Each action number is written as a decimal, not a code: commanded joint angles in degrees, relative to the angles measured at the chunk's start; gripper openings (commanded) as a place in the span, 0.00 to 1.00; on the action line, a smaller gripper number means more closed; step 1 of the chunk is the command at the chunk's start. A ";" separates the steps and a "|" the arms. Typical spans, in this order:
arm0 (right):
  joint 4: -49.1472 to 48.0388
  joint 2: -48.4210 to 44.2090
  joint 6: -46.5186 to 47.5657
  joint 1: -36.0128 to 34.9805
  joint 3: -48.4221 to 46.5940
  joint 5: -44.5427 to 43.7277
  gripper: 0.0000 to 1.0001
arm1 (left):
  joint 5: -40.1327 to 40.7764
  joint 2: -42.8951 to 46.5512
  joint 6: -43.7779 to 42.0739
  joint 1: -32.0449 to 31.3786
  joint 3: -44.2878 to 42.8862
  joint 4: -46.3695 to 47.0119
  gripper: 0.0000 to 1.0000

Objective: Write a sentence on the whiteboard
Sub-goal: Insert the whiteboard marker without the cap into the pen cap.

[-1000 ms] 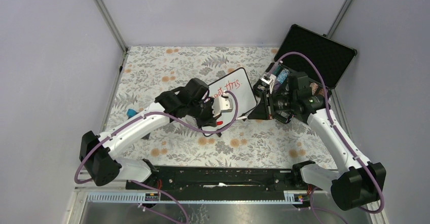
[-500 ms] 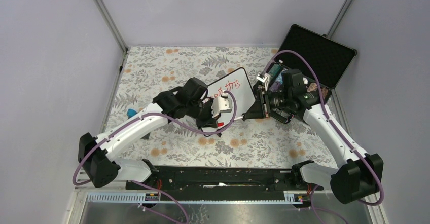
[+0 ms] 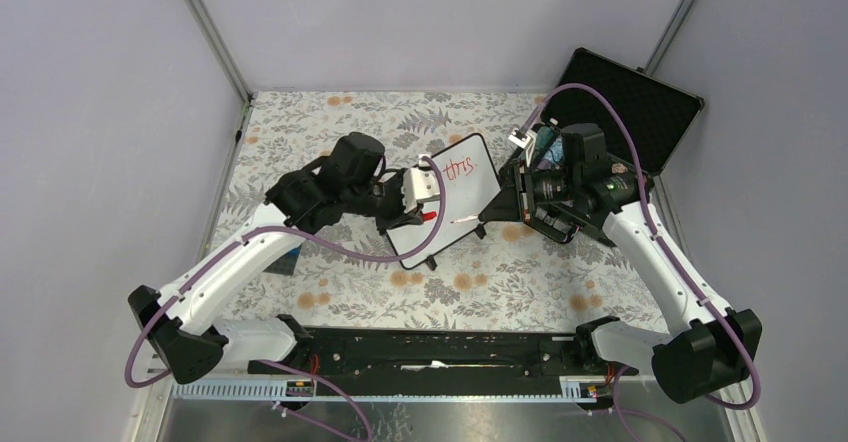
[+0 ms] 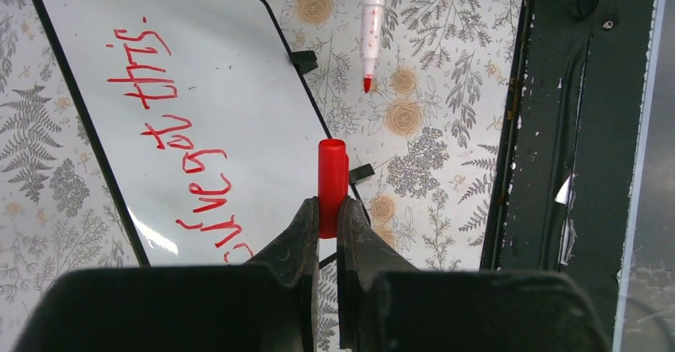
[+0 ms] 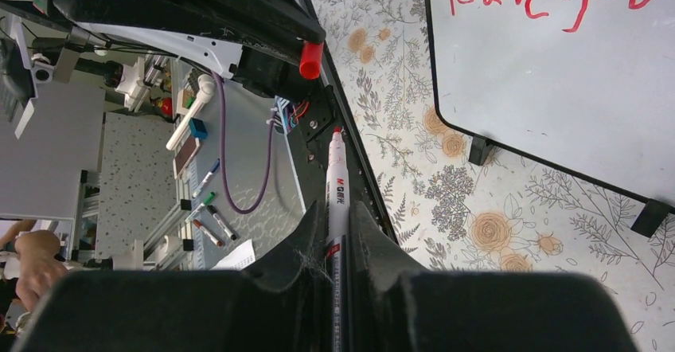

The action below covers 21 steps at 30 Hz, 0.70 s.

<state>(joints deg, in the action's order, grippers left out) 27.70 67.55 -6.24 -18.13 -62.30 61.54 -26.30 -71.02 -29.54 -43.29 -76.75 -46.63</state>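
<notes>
Small white rectangular whiteboard [image 3: 470, 190] lying on a floral table, enclosed by plain pale grey walls [image 3: 430, 22].

A pale tablecloth [image 3: 330, 122] printed with grey ferns and orange flowers covers the table; an open black hinged case [image 3: 640, 102] sits at the far right corner; the whiteboard, black-rimmed with rounded corners and small black feet, lies flat near the middle, set at a slant; the red handwritten sentence [image 4: 171, 137] runs in one line along it, ending "got this."; the right gripper [image 5: 338, 213] is clamped on a white marker [image 5: 337, 181], red tip bare and aimed at the cap but apart from it; the left gripper [image 4: 327, 209] pinches a red cap [image 4: 332, 169] over the board's edge.
</notes>
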 commanded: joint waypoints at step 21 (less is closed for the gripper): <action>-5.05 -0.14 -5.33 -3.35 -2.25 1.50 0.00 | -7.67 0.90 -1.77 -0.04 1.61 -0.31 0.00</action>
<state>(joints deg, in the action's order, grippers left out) 24.47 67.64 -10.85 -20.69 -62.30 61.17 -31.81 -69.87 -30.85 -43.33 -75.33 -47.59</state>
